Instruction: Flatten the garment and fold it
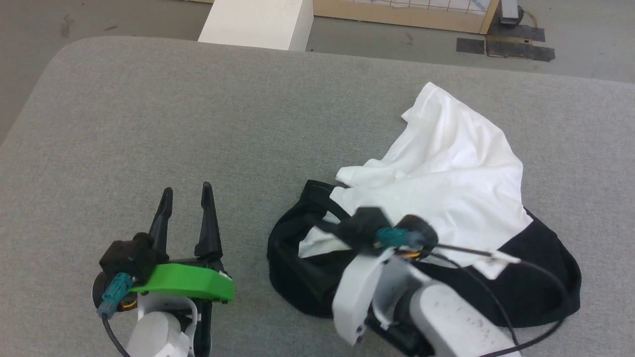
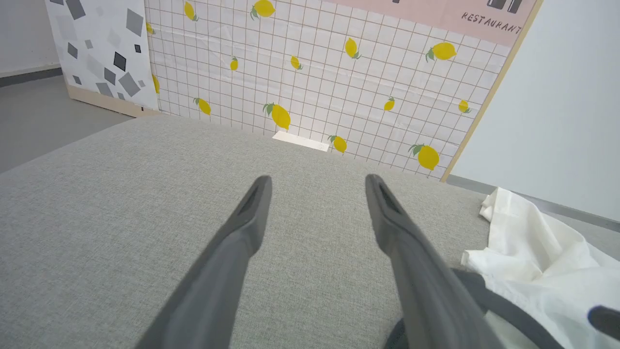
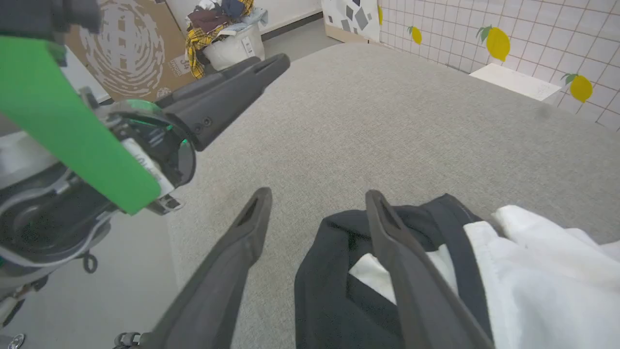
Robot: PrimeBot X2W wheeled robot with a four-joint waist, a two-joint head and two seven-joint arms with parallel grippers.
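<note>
The garment [image 1: 446, 163] lies crumpled in the right half of the counter [image 1: 149, 124], toward its near edge, with the white body heaped over black sleeves. The right claw [image 3: 318, 192] hangs over the black folds, fingers apart and empty. The left claw [image 1: 187, 189], also spread, hovers over bare counter just beside. A pinch here would likely catch several bunched layers and drag the heap instead of spreading it.

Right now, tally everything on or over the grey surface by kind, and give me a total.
Garment: 1
Pincers: 2, the left pincer and the right pincer, both open
Total: 3
</note>
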